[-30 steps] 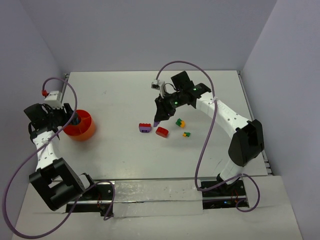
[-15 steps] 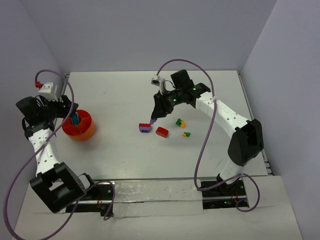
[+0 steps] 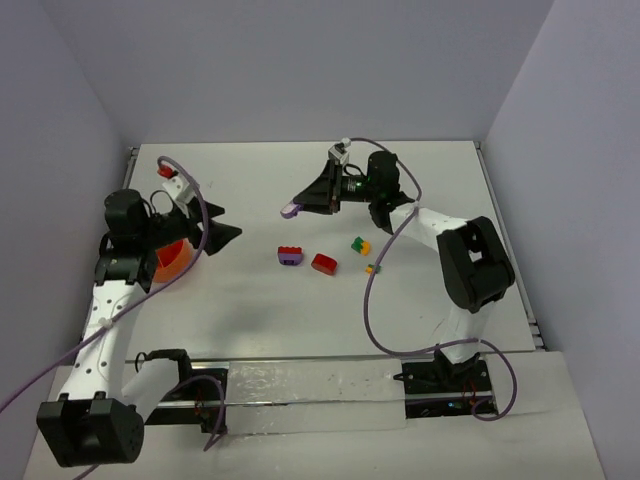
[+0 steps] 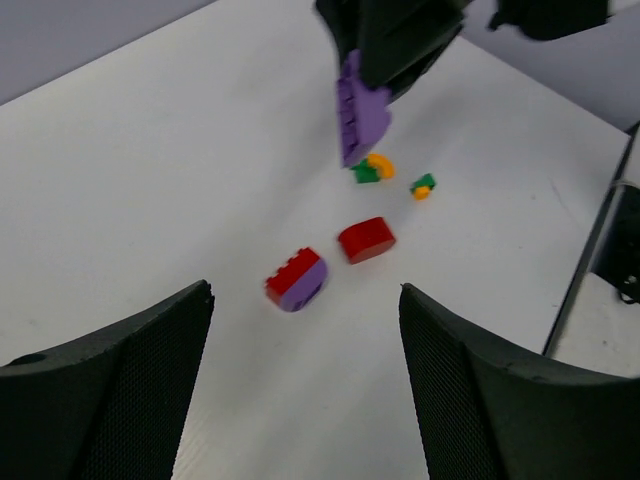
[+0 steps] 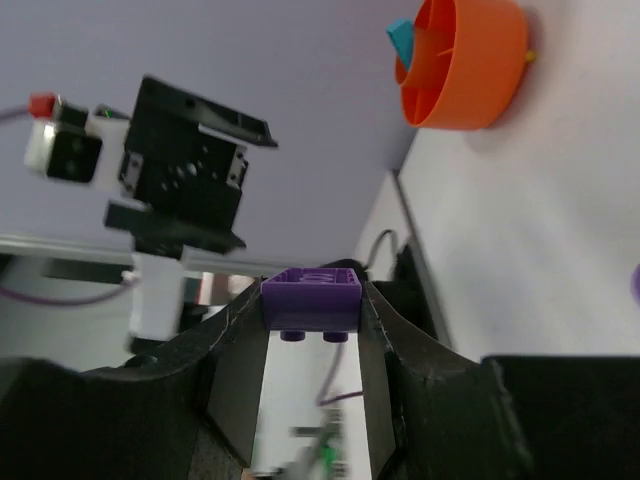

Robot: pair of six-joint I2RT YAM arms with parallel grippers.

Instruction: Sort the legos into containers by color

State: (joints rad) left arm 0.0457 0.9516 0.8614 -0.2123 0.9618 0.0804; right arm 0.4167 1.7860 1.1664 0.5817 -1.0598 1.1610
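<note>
Between right gripper (image 3: 303,201) fingers: purple lego (image 5: 311,296), clamped, held above table (image 3: 250,310).
Left gripper (image 3: 222,224): jaws apart, empty, near orange bowl (image 3: 172,262).
Bowl content: teal lego (image 5: 402,40).
On table: red lego (image 3: 323,263), red-purple lego (image 3: 289,256), two green-orange legos (image 3: 360,244).

Legible text, labels, brands, numbers, signs: none. Purple brick (image 5: 311,290), loose bricks (image 4: 298,280), bowl (image 5: 462,70): any marking is too small or blurred to read in every view.
</note>
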